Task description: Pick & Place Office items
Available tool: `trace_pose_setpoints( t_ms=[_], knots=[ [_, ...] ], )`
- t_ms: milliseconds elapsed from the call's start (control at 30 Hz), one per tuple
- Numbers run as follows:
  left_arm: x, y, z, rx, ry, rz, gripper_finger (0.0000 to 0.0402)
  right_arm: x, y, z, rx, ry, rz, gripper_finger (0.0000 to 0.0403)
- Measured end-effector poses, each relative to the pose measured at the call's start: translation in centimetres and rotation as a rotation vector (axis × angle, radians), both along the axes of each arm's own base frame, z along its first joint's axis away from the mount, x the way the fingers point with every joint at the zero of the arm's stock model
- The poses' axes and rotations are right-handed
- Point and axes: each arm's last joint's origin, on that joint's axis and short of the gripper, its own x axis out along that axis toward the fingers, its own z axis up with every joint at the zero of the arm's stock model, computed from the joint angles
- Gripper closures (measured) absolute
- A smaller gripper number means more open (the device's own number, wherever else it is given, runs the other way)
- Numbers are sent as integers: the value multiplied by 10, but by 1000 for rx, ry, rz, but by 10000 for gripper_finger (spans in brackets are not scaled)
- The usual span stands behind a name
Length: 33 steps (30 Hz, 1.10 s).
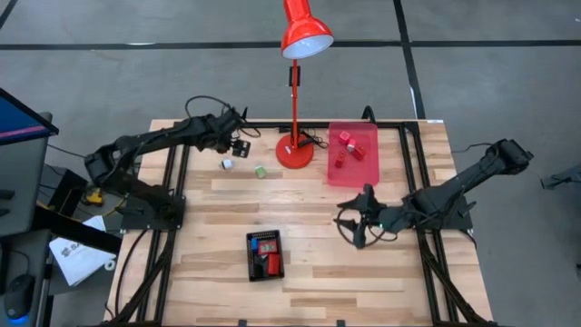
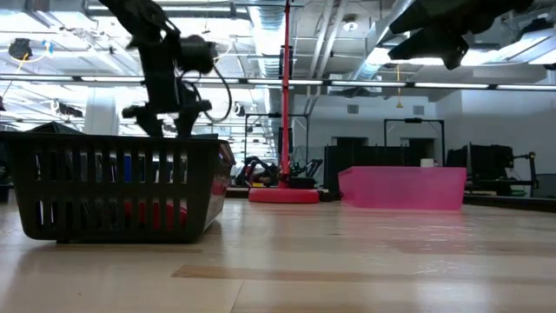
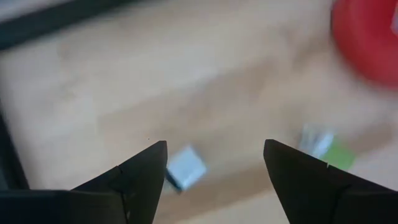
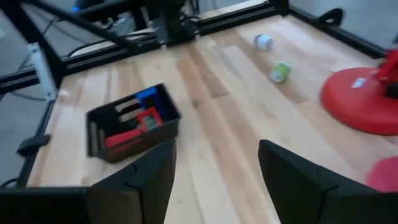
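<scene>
A small white piece (image 1: pixel 226 164) and a small green piece (image 1: pixel 260 171) lie on the wooden table at the far left, near the red lamp's base (image 1: pixel 294 153). My left gripper (image 1: pixel 238 145) hovers above them, open and empty. In the left wrist view the white piece (image 3: pixel 186 167) shows between the open fingers (image 3: pixel 214 146), with the green piece (image 3: pixel 329 149) off to one side. Red pieces (image 1: pixel 345 150) lie in the translucent pink tray (image 1: pixel 363 173). My right gripper (image 1: pixel 354 222) is open and empty over the table's middle right, also seen in its own wrist view (image 4: pixel 217 144).
A black mesh basket (image 1: pixel 264 254) with red and blue items stands near the front middle; it also shows in the right wrist view (image 4: pixel 134 124). The tall red desk lamp (image 1: pixel 304 32) rises from its base at the far middle. Bare wood lies between the basket and the pink tray.
</scene>
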Motion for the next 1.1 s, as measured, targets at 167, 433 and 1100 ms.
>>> trace_pose_setpoints(
  t_ms=[167,433,1100],
  knots=[
    [4,2,-22,-93,174,-308,128,3,18,-7,4,-7,59,182],
    [6,0,-45,-169,396,-540,121,-2,32,-2,35,-56,121,182],
    [0,16,-55,-198,407,-640,121,-2,37,3,48,-108,151,182]
  ],
)
